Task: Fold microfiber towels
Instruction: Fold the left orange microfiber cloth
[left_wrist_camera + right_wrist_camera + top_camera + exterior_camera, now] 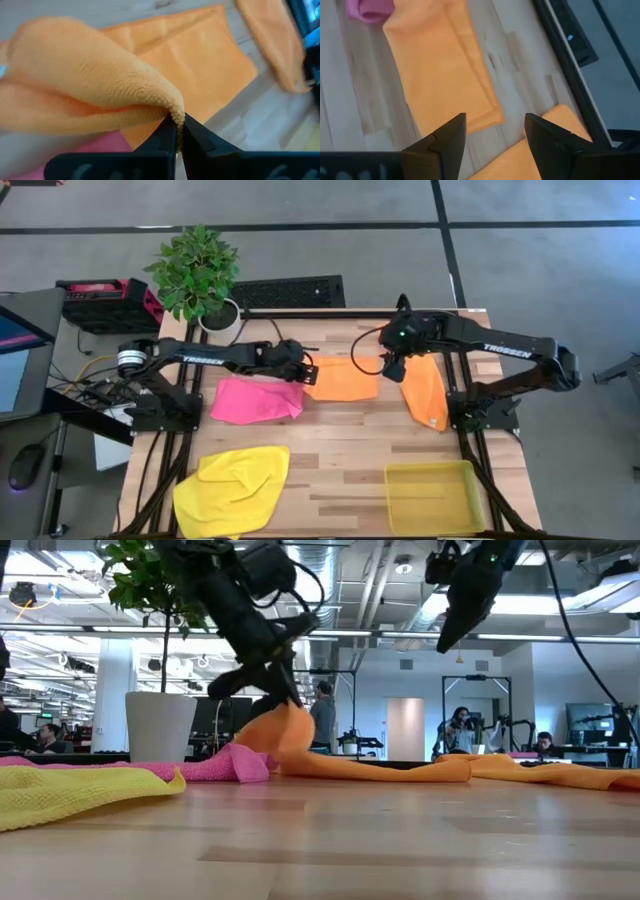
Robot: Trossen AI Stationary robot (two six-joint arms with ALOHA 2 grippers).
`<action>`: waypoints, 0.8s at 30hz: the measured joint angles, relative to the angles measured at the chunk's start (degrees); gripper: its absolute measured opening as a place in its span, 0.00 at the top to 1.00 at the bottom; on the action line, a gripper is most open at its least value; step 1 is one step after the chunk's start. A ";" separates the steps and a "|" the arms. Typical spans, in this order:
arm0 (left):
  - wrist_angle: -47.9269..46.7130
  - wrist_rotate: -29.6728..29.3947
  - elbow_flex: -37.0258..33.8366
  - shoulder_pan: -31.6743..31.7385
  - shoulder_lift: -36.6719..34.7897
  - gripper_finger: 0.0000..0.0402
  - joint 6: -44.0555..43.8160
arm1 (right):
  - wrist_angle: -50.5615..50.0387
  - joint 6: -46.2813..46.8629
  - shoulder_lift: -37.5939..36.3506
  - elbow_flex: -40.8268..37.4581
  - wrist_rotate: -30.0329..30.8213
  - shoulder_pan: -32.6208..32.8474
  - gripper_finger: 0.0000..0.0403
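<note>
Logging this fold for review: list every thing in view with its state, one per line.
Left pincer: shut on middle orange towel's corner.
Middle orange towel: folded in half, one corner lifted.
Right pincer: open, holds nothing, above the table.
Right orange towel: lying loose.
Pink towel: unfolded, rumpled.
Yellow towel: crumpled, unfolded.
Tray: upright, empty.

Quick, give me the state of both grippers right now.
Left gripper: shut on the edge of the middle orange towel.
Right gripper: open, holding nothing, above that towel.
</note>
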 joint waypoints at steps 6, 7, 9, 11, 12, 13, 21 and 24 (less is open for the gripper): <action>0.87 2.88 9.36 0.00 8.89 1.00 4.64 | -0.21 0.02 -0.42 0.06 0.00 -0.86 0.44; 0.69 3.65 11.43 0.00 10.07 1.00 5.98 | -0.76 0.00 -0.46 0.02 0.00 -0.84 0.44; -0.07 4.97 15.80 0.01 13.01 1.00 8.52 | -0.98 0.00 -0.48 0.02 -0.02 -0.82 0.44; -3.24 6.00 19.95 0.11 15.91 1.00 10.97 | -1.94 0.00 -0.71 0.00 -0.04 -0.82 0.44; -4.28 6.61 22.19 0.14 17.58 1.00 12.19 | -2.01 0.02 -0.83 0.00 -0.04 -0.82 0.44; -4.98 7.32 24.29 0.30 19.18 1.00 13.33 | -1.99 0.02 -1.00 0.00 -0.03 -0.82 0.44; -11.89 11.66 39.89 0.50 30.20 1.00 19.91 | -3.62 0.02 -2.88 0.00 -0.04 -0.82 0.44; -12.83 12.80 44.42 0.50 32.81 1.00 22.01 | -3.69 0.04 -3.47 0.02 -0.04 -0.82 0.44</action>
